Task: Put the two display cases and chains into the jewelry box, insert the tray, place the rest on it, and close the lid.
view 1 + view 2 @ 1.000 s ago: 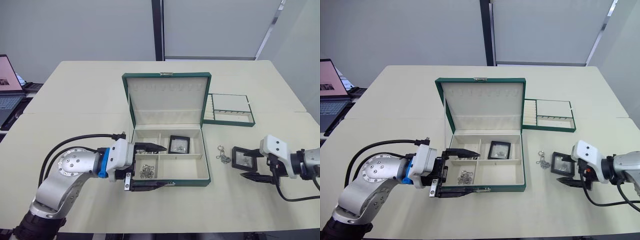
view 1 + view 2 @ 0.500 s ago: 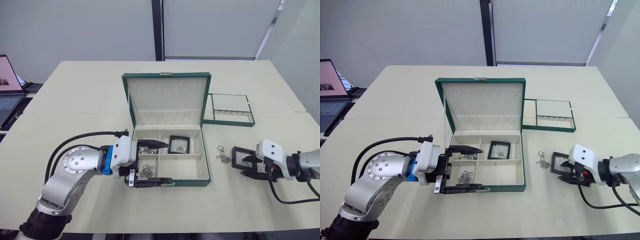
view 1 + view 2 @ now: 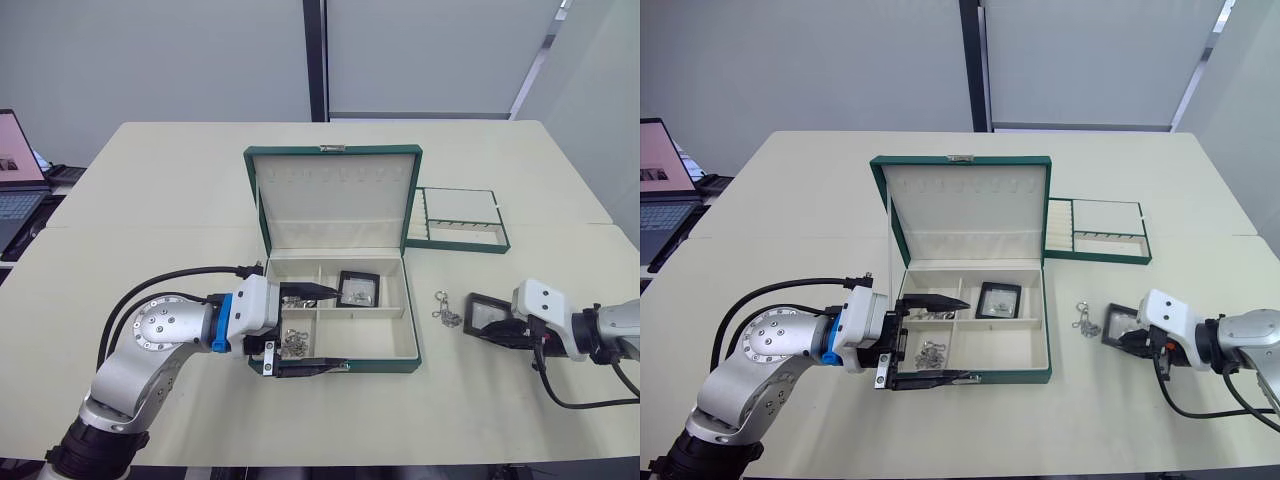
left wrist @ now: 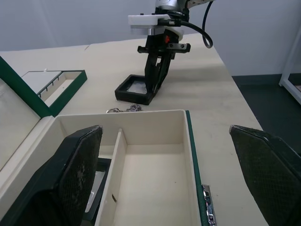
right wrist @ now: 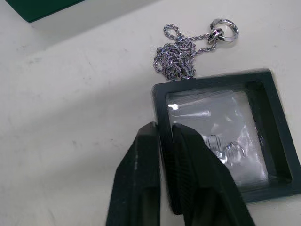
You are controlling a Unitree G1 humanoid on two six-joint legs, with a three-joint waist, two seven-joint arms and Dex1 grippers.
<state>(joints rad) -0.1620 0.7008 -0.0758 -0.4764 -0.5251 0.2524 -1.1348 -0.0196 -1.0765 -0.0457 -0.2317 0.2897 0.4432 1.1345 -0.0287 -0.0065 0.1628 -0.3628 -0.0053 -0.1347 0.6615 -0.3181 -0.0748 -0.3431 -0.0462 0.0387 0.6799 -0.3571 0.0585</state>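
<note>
The dark green jewelry box (image 3: 380,366) stands open at the table's middle, its cream-lined lid (image 3: 335,205) upright. One display case (image 3: 357,288) lies in a back compartment and a chain (image 3: 292,343) in the front left one. My left gripper (image 3: 338,330) is open over the box's left side, one finger above the compartments and the other along the front wall. To the right of the box, the other display case (image 5: 225,136) lies on the table beside a second chain (image 5: 181,54). My right gripper (image 5: 162,129) is shut on that case's frame edge.
The green-edged tray (image 3: 455,247) lies on the table behind and to the right of the box. A laptop (image 3: 15,170) sits at the far left edge. The table's front edge runs close beneath both arms.
My right gripper has closed from wide open onto the frame of the display case on the table. My left arm has crept slightly right along the box, still open.
</note>
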